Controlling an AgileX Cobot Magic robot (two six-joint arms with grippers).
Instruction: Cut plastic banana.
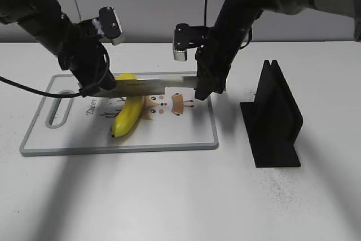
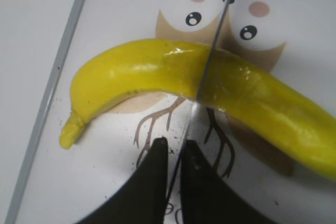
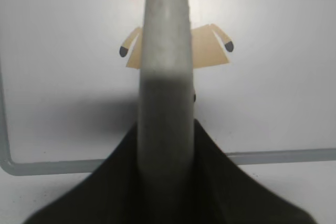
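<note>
Lying diagonally, plastic banana point(image 1: 128, 114) under knife point(image 1: 155, 86).

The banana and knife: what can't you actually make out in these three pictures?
- Exterior view: the upper end of the banana is hidden behind the knife blade and the left hand.
- Left wrist view: the banana's right end is cut off by the picture's edge; how deep the blade sits cannot be told.
- Right wrist view: the knife handle fills the middle, blurred, with the banana entirely out of the picture; the right hand covers its lower end.
</note>
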